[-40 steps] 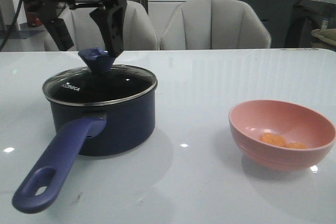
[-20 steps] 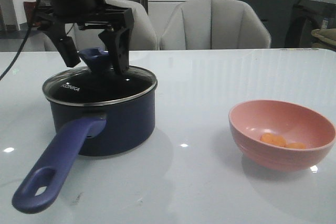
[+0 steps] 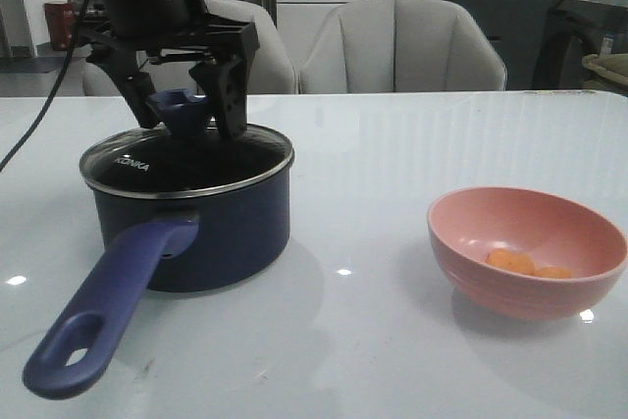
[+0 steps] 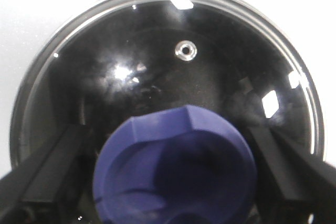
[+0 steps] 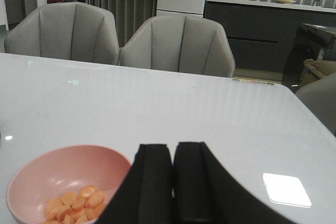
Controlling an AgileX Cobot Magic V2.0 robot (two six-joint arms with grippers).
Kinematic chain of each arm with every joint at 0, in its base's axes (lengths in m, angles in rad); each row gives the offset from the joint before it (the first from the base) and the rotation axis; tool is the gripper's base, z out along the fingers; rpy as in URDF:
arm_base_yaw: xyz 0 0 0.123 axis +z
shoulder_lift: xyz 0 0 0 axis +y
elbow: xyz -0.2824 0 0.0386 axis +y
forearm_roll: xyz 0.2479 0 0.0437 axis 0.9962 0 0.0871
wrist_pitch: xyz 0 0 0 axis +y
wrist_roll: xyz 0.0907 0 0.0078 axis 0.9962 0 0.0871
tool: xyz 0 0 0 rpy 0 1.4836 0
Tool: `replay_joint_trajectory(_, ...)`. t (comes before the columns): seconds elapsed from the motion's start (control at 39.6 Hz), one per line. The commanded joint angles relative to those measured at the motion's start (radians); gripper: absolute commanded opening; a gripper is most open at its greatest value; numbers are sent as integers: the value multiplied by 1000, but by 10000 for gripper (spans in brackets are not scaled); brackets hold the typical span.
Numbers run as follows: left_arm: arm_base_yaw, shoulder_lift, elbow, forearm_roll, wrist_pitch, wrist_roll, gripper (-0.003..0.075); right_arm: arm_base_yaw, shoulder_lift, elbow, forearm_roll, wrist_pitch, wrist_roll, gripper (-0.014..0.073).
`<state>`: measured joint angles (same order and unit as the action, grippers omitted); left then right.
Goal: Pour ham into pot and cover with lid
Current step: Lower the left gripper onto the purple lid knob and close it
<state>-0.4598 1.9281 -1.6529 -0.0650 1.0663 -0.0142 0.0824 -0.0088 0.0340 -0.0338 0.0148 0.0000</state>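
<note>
White glossy table (image 3: 392, 154): my left gripper (image 3: 182, 115) has dropped around the knob (image 4: 176, 174), jaws spread, no contact. Lid (image 3: 147, 159) is sitting on the pot (image 3: 211, 228); ham (image 3: 510, 262) waiting in the pink bowl (image 3: 471, 282). Right gripper (image 5: 173, 182) idling, clenched.

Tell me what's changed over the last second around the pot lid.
The left gripper came down and now straddles the lid knob, jaws open, not yet clamped. The lid, pot, pink bowl and ham stayed put.
</note>
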Motion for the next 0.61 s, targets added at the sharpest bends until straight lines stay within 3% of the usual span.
replay_joint_trajectory(0.0, -4, -42, -27, -13, -12, -1, 460, -3, -20, 2, -2, -75, 0, 148)
replay_joint_trajectory(0.23, -4, -42, -27, -13, 5, -1, 314, -3, -20, 2, -2, -75, 0, 148)
replay_joint_trajectory(0.58, -4, -42, -27, -13, 5, -1, 184, -3, -20, 2, -2, -75, 0, 148)
